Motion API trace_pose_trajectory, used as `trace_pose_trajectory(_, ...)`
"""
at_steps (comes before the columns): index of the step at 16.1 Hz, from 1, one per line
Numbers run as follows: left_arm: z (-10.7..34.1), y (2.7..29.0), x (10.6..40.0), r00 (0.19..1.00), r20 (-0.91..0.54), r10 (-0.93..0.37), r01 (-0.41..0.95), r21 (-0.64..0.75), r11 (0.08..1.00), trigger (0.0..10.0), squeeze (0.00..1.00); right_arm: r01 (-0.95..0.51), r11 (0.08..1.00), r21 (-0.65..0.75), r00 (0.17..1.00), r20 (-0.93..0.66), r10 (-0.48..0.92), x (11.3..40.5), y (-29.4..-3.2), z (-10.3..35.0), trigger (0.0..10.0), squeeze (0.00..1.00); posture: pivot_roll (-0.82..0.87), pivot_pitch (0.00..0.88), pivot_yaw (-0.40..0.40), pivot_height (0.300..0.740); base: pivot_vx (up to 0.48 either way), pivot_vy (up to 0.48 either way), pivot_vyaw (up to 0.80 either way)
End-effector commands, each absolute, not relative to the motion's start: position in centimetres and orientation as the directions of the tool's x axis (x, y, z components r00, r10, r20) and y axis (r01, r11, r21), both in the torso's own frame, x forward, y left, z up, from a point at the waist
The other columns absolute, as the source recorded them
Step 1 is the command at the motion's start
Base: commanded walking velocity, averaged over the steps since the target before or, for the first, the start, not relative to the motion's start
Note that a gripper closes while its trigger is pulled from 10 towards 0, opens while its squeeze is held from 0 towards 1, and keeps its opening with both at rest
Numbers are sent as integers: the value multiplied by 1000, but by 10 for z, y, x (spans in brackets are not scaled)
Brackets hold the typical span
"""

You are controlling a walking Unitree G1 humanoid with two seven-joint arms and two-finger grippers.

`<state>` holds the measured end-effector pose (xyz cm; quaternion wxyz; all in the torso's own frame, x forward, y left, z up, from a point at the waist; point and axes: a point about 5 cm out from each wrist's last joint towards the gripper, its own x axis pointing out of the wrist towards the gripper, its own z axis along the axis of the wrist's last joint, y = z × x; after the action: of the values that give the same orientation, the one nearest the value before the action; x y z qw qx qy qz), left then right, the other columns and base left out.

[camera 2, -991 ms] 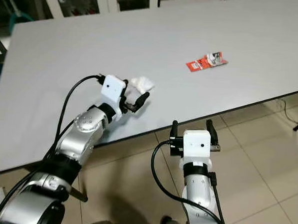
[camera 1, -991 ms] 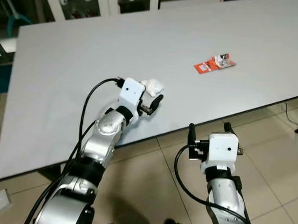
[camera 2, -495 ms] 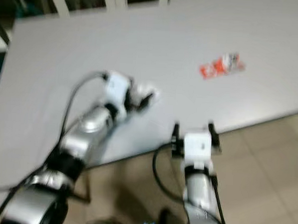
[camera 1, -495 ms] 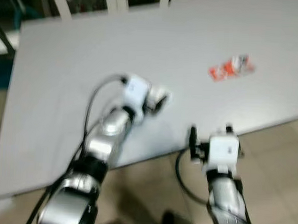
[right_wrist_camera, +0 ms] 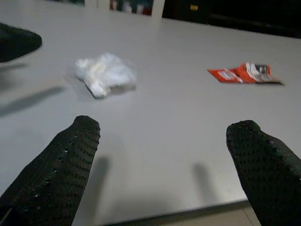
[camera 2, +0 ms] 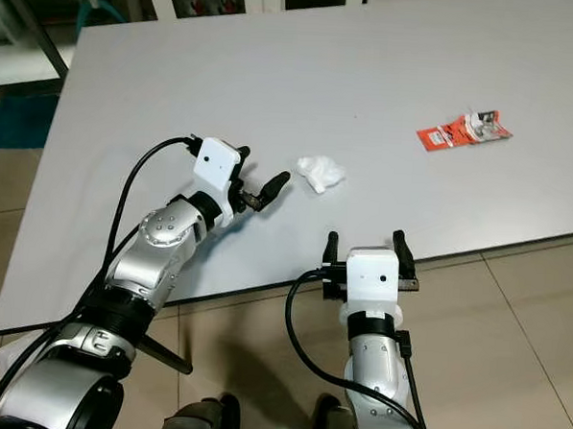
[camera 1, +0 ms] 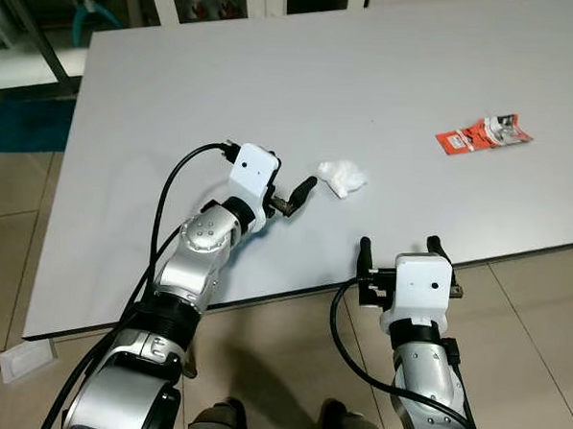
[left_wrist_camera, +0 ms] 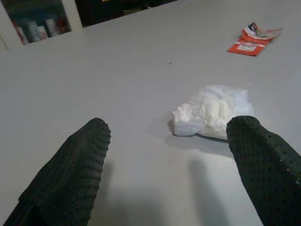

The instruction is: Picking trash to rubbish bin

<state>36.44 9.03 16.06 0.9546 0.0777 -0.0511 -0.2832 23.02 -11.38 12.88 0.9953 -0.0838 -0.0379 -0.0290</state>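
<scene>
A grey table carries two pieces of trash. A crumpled white tissue lies a little way in from the near edge, about midway along it. A red wrapper lies flat well apart from it, toward the right edge.

The left gripper hovers over the tabletop just beside the tissue, on its left, not touching it. Its fingers are spread wide, and in the left wrist view the tissue sits ahead of them, close to one fingertip, with the wrapper far beyond.

The right gripper is held at the near edge of the table, with its fingers reaching in over the tabletop. Its fingers are also spread apart, gripping nothing; the right wrist view looks over the tabletop at the tissue and wrapper.
</scene>
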Motion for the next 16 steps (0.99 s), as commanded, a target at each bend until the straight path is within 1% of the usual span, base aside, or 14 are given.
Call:
trace_pose_trajectory(1,164,90,367,820,45,-571,552,203,809,10000,0,87,986,-144,995,69,-78,227,-112,131,10000,0,118,233,61,740,0,0,0)
trace_pose_trajectory(4,168,91,370,812,45,-582,560,220,799,10000,0,141,983,-121,990,29,-139,222,-117,129,10000,0,114,246,74,740,0,0,0)
trace_pose_trajectory(6,171,88,373,804,44,-593,570,227,790,10000,0,219,969,-116,974,-38,-225,209,-127,117,10000,0,92,269,104,740,0,0,0)
trace_pose_trajectory(8,174,83,375,791,46,-611,586,232,776,10000,0,269,957,-106,958,-72,-278,198,-129,112,10000,0,59,287,130,740,0,0,0)
trace_pose_trajectory(9,175,80,375,780,46,-624,599,232,766,10000,0,276,957,-91,956,-80,-284,194,-128,112,10000,0,42,294,143,740,0,0,0)
trace_pose_trajectory(10,176,73,375,758,43,-650,625,235,744,10000,0,264,963,-48,960,-83,-268,187,-126,112,10000,0,26,299,155,740,0,0,0)
trace_pose_trajectory(13,178,64,375,719,49,-693,667,233,708,10000,0,240,970,-35,968,-69,-242,181,-122,116,10000,0,-2,303,170,740,0,0,0)
trace_pose_trajectory(14,180,54,373,676,60,-735,705,237,668,10000,0,228,973,-23,972,-61,-229,178,-121,120,10000,0,-17,304,176,740,0,0,0)
trace_pose_trajectory(16,182,48,372,641,68,-764,733,240,636,10000,0,187,982,0,982,-38,-186,177,-115,126,10000,0,-32,309,182,740,0,0,0)
